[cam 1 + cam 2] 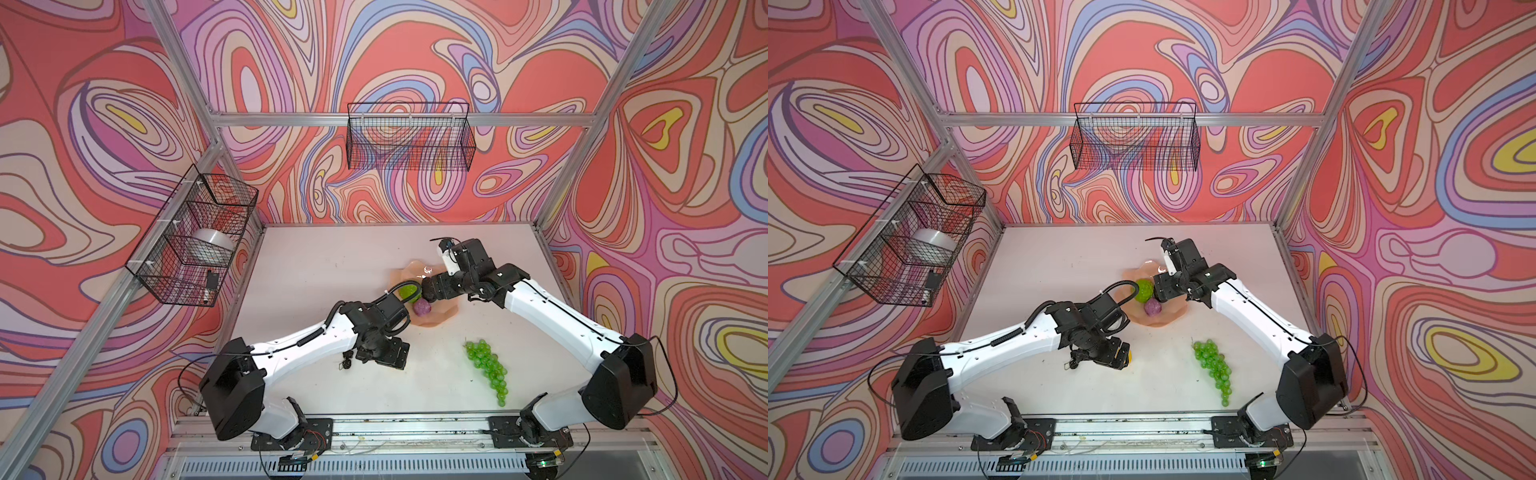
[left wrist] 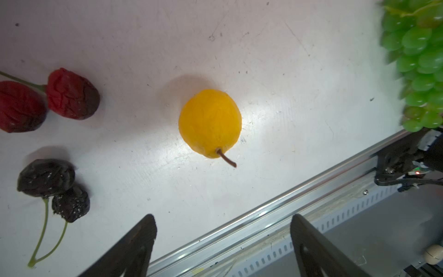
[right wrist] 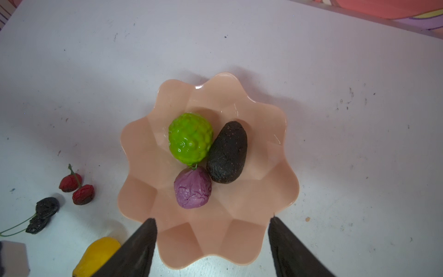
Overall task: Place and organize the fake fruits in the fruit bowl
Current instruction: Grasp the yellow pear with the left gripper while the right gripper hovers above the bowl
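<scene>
Left gripper [image 2: 223,221] first: jaws spread wide, nothing between them, poised above the bench [image 2: 275,72]. Right below and just ahead of those tips sits the yellow fruit [image 2: 210,123], lined up almost square with the gap but not touching either jaw. It lies on its side, the stem end pointing toward the near rail, so its long axis runs roughly near to far. I'd say the jaws would close across its width, which is the way you'd want it. In a top view only a yellow sliver [image 1: 1130,356] peeks out beside the gripper.

Just to the left of it on the bench are the red cherry pair [image 2: 72,94] and the black berries [image 2: 46,177], all well within the left arm's patch.

Now the right gripper [image 3: 212,221]: also open, also empty, hanging over the near edge of the fruit bowl [image 3: 282,191]. Inside the bowl, huddled together and touching, are the bumpy lime-green ball [image 3: 190,139], the dark avocado [image 3: 227,153] and the purple bumpy ball [image 3: 193,188].

The green grape bunch [image 1: 486,370] lies loose on the bench, near side of the bowl, its length running near to far, closer to the right arm than the left.

So three in, four out, and the yellow one looks like the next pick.
</scene>
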Motion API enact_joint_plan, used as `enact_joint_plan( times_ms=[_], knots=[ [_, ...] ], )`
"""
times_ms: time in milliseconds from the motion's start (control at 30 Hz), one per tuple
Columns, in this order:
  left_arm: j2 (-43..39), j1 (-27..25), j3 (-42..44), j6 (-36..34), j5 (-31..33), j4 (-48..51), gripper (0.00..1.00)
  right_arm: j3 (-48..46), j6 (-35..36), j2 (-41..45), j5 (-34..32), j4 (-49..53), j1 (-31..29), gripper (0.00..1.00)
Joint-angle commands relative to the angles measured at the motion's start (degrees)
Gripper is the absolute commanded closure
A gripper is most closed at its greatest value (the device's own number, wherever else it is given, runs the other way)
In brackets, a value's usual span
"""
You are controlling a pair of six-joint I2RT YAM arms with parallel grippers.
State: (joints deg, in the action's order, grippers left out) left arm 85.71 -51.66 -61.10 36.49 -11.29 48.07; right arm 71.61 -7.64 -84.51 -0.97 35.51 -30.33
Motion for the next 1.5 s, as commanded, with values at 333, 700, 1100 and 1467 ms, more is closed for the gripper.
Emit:
enact_joint_plan(
  times_ms=[333,700,1100,1467],
  knots=[
    [11.7,-0.4,-6.4,0.4,5.2,-1.6,0.14,-2.9,-3.1,0.5,1.3,-6.3,0.3,0.24],
    [16.3,-0.4,-6.9,0.9,3.8,-3.2,0.27,-3.9,-2.3,0.7,0.8,-6.6,0.3,0.24],
    [14.5,-0.4,-5.4,0.9,4.1,-3.0,0.4,-3.6,-2.1,0.3,0.5,-6.6,0.3,0.24],
    [12.6,0.3,-4.7,0.0,4.4,-2.8,0.42,-3.9,-2.3,0.8,0.4,-6.6,0.3,0.24]
  ],
)
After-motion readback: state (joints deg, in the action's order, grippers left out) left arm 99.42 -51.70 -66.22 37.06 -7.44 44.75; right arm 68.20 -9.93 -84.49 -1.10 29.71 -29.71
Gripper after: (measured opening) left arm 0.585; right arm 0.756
